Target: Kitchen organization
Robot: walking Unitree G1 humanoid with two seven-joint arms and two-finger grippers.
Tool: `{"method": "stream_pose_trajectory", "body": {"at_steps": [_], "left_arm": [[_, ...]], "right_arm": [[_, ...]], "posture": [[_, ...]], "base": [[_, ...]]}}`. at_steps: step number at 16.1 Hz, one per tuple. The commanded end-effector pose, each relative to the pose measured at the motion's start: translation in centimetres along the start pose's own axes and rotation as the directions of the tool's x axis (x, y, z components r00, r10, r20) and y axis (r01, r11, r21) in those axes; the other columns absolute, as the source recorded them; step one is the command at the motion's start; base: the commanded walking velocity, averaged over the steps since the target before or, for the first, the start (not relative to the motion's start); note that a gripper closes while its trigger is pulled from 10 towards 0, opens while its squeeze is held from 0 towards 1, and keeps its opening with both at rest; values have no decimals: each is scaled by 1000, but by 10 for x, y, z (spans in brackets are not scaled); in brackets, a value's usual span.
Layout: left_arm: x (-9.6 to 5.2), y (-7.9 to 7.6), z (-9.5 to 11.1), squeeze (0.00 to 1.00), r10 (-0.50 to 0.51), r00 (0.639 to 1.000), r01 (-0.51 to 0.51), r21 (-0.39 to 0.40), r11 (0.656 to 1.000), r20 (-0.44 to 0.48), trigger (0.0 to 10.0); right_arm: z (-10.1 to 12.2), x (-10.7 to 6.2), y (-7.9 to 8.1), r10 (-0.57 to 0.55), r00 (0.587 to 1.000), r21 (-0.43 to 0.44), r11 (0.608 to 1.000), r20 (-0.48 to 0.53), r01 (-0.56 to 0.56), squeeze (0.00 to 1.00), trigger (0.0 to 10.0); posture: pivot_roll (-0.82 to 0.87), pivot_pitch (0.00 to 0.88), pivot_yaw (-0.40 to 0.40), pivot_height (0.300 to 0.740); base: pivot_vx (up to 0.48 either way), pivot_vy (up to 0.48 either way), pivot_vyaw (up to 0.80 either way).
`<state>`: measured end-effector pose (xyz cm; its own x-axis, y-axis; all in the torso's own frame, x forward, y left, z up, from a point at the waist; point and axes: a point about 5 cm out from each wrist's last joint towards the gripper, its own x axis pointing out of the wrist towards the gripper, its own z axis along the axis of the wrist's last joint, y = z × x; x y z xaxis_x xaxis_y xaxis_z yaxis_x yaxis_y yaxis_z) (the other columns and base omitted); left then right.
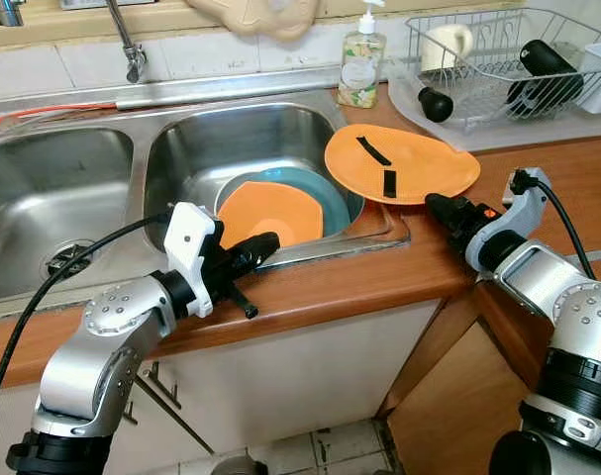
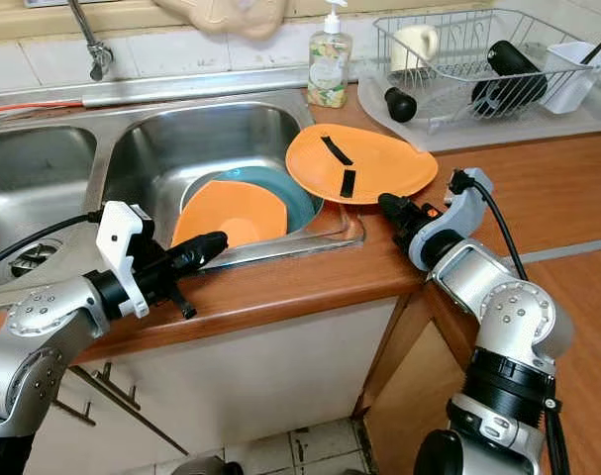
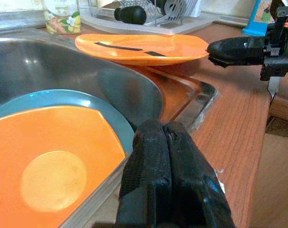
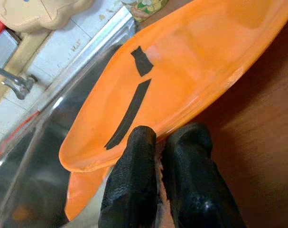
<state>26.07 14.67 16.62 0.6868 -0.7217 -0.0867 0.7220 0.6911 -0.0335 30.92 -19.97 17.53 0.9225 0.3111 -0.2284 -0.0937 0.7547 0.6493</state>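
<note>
We see a double steel sink [image 1: 181,148] set in a wooden surface [image 1: 577,178], with a soap bottle [image 1: 361,67] behind its right basin and a wire drying rack [image 1: 498,59] at the far right holding a white mug [image 1: 447,45] and black utensils. A tap [image 1: 130,45] stands at the far edge. We count two orange plates and one teal plate. The oval orange plate [image 1: 404,163], marked with two black tape strips, sits tilted on the sink's right rim, partly over the surface. In the right basin an orange plate [image 1: 270,213] lies on the teal plate [image 1: 325,193]. Our left gripper [image 1: 255,252] rests clenched and empty at the basin's near rim. Our right gripper [image 1: 444,210] has its fingers nearly together at the oval plate's near right edge; we cannot tell whether it grips it.
</note>
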Motion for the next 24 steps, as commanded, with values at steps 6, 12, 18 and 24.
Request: {"method": "stream_pose_trajectory", "body": {"at_steps": [6,12,18,24], "left_arm": [[-3,0,2,0,7,1000,-6,30,1000,-14,10000],[-1,1,4,0,12,1000,-11,42,999,-7,10000],[-2,2,4,0,19,1000,-19,45,999,-12,10000],[1,2,1,0,38,999,-38,36,999,-9,10000]], "right_arm": [[11,0,26,132,991,-87,988,39,-128,0,0],[20,-4,41,226,972,-139,967,70,-215,0,0],[14,1,32,166,985,-108,981,45,-161,0,0],[15,1,34,170,984,-155,975,45,-161,0,118]], "posture": [[-1,0,23,740],[-4,0,22,740],[-2,0,17,740],[-4,0,21,740]], "base": [[0,0,0],[0,0,0],[0,0,0],[0,0,0]]}}
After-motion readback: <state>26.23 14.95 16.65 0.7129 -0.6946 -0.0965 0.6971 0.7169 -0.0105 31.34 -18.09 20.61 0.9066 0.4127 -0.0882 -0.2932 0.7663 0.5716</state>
